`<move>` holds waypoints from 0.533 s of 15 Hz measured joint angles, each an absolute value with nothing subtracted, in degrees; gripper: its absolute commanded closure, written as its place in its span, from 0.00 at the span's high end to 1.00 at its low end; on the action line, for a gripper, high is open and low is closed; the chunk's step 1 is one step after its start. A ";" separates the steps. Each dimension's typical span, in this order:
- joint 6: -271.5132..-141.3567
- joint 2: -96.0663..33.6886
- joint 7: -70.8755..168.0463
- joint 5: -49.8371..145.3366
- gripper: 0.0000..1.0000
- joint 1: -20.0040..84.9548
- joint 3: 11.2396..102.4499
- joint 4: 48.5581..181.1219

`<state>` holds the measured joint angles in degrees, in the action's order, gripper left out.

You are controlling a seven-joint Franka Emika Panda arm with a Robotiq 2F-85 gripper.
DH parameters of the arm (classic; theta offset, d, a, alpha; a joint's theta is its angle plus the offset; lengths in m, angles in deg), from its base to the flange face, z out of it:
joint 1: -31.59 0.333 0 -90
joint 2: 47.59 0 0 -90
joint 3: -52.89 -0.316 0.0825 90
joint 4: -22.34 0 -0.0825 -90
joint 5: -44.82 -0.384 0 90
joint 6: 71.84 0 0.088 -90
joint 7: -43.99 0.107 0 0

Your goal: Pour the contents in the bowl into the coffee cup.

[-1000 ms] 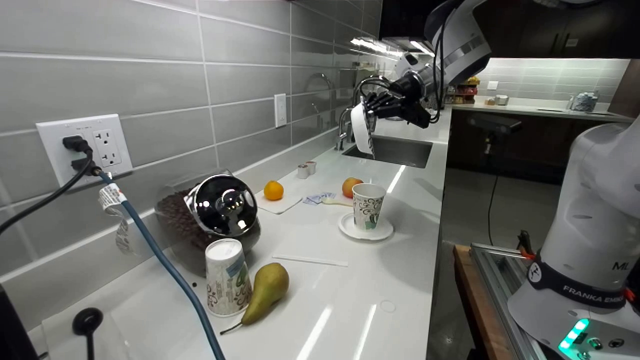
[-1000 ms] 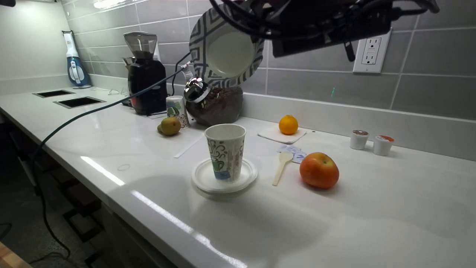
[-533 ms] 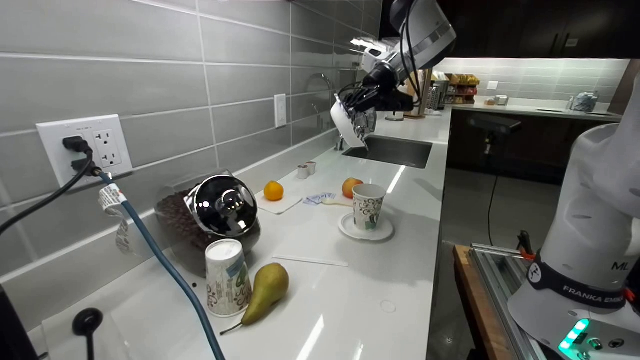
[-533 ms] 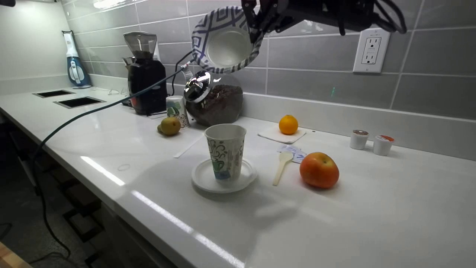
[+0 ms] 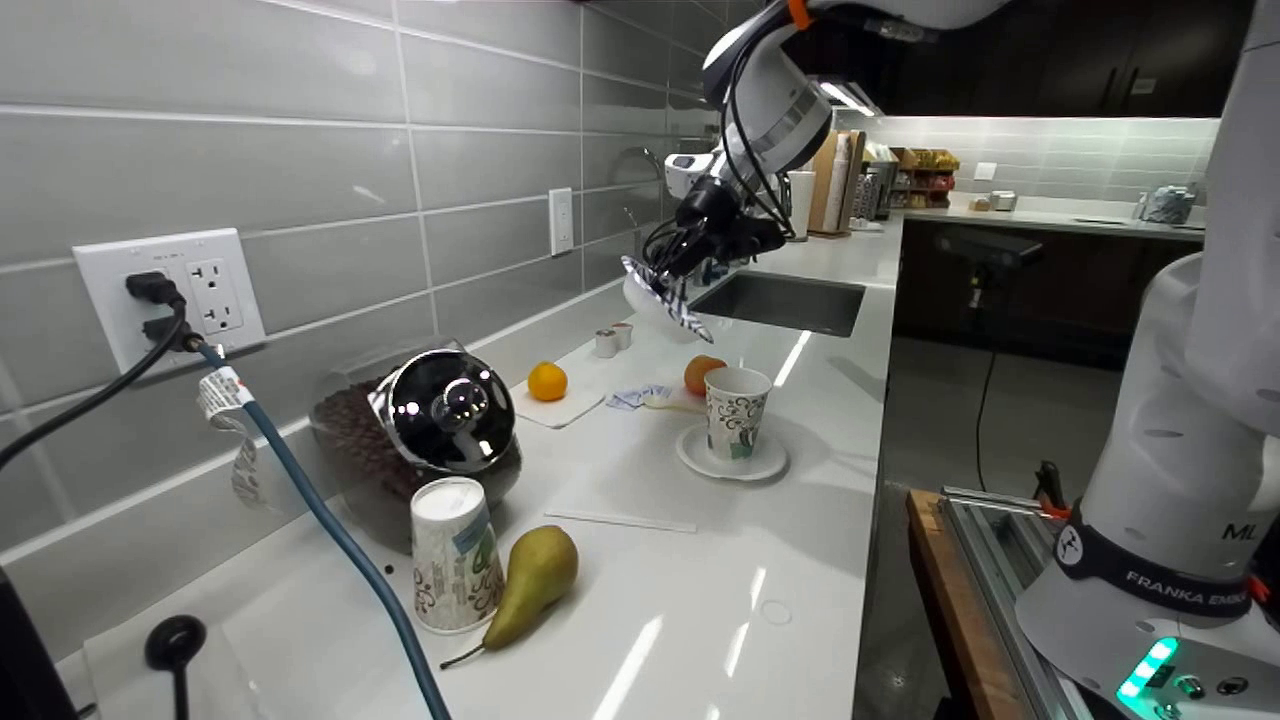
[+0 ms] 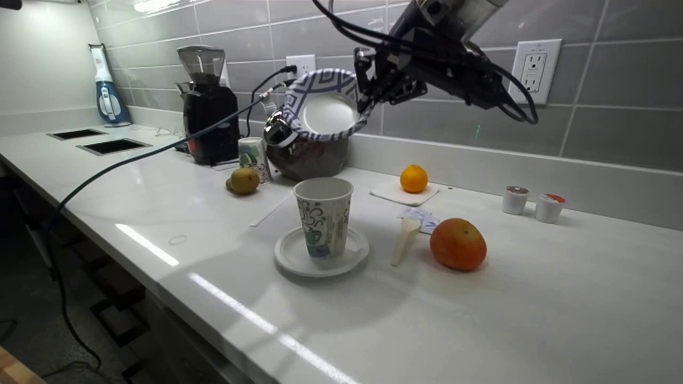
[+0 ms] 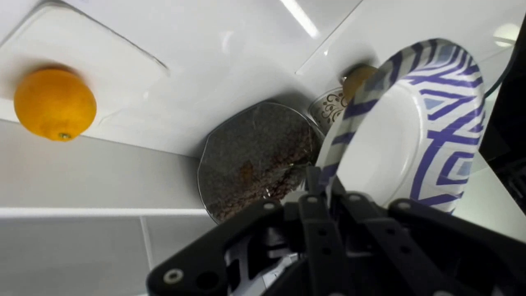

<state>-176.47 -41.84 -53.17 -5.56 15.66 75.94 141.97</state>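
Grasping shallow, glossy, blue-patterned bowl [image 7: 384,144] by its thin rim in pincer [image 7: 325,183] | holding it tilted above worktop [image 6: 480,320], clear of tapered, swirl-printed coffee cup [image 6: 323,221], upright on round white plate [image 6: 290,256] | leaving open room between plate and straight worktop edge

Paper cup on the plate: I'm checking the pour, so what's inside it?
Inside the paper cup, both exterior views show only the upper wall, plain and pale. Its near side hides the bottom; whatever may lie there cannot be seen.
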 measured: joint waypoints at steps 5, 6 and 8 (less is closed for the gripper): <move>-178.15 -38.29 -52.02 -5.57 0.04 15.06 73.90 141.25; -178.15 -38.42 -52.02 -5.57 0.04 14.92 73.89 141.25; -178.15 -38.57 -52.02 -5.57 0.01 14.66 73.88 141.25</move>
<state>-178.15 -38.57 -52.02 -5.57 14.66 73.88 141.25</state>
